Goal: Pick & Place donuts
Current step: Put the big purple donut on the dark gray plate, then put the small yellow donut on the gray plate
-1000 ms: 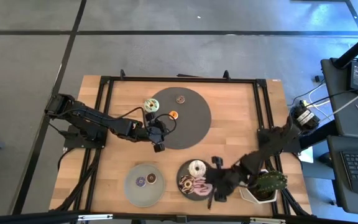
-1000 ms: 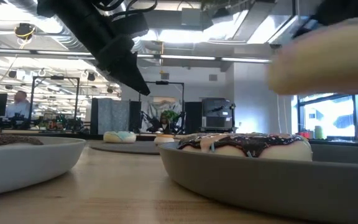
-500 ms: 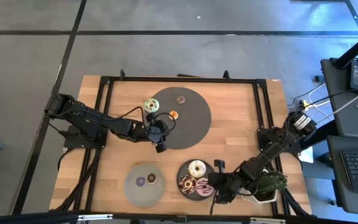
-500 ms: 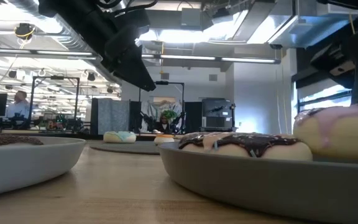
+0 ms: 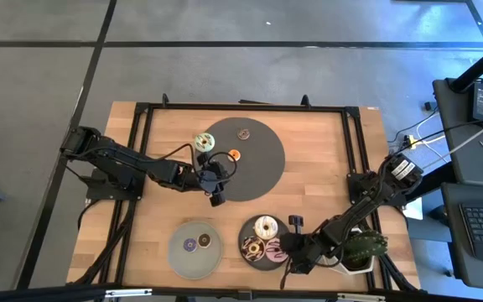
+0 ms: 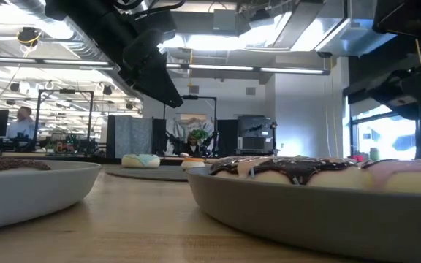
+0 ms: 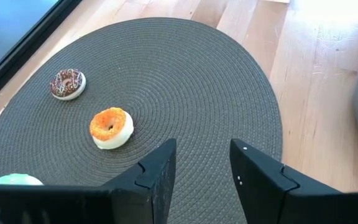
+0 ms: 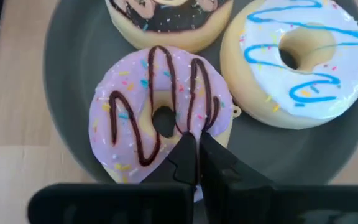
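Dropping the pink donut [image 8: 160,112] on the dark plate [image 8: 73,68], right tool [image 8: 196,149] sitting over it with fingers pressed together, still pinching its edge.

Pink one is lying beside the white donut [image 8: 297,59] and chocolate donut [image 8: 166,15], so this drop looks nearly done. Left tool [image 7: 201,168] is hovering spread over the grey mat [image 7: 191,81], near the orange mini donut [image 7: 110,127]; next it's probably needing to line up and drop around that one.
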